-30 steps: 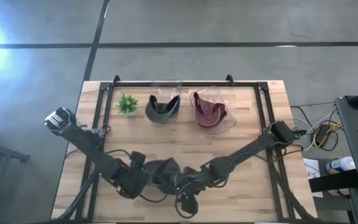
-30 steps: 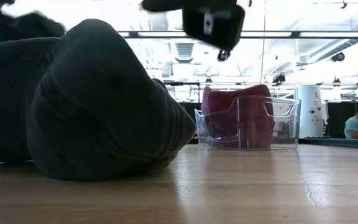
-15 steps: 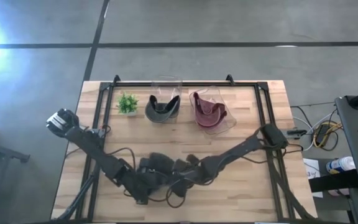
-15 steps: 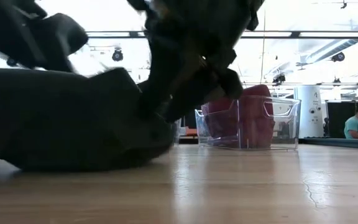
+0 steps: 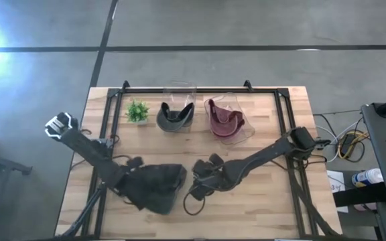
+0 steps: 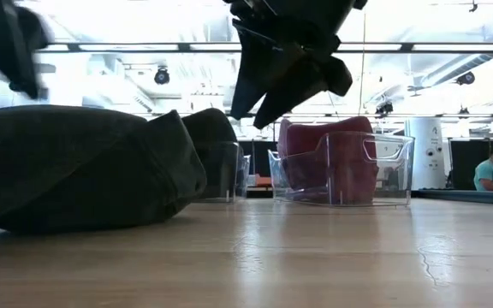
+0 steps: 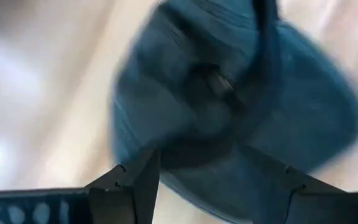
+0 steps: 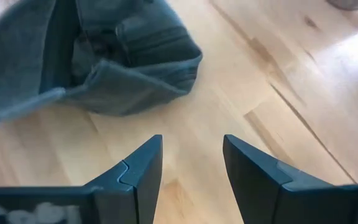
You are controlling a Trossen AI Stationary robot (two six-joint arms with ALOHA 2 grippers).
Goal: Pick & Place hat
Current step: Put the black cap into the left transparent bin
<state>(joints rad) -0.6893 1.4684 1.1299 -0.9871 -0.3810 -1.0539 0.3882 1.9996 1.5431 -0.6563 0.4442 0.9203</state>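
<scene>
A: Item one, the dark hat (image 5: 158, 188). Where is it?

B: Flat on the desk (image 5: 273, 201), in the near-left part as seen from above. It is crumpled, with its long axis running roughly from nine o'clock to three o'clock in the overhead view. The low view (image 6: 84, 167) shows it slumped on the wood, crown side up.

A: Item two, the left jaws (image 7: 207, 186).

B: At the hat's nine o'clock edge, right over the cloth. The two fingers stand well apart with hat fabric showing between them, but the wrist picture is blurred and I cannot tell whether they pinch anything.

A: Item three, the right jaws (image 8: 192, 163).

B: Held apart, nothing between them, bare wood under the gap. Overhead they (image 5: 204, 175) sit at the hat's three o'clock, just beside its edge and clear of it. From that wrist the hat (image 8: 104, 56) lies ahead and to the left, its folded rim turned toward the fingers.

A: Which arm is nearer?

B: The left, by my judgement; it is already above the cloth. The right would need a short reach toward nine o'clock.

A: Other stock?

B: A grey hat (image 5: 175, 115) and a red hat (image 5: 225, 120) in clear bins at the far edge, at twelve o'clock from the dark one.
</scene>
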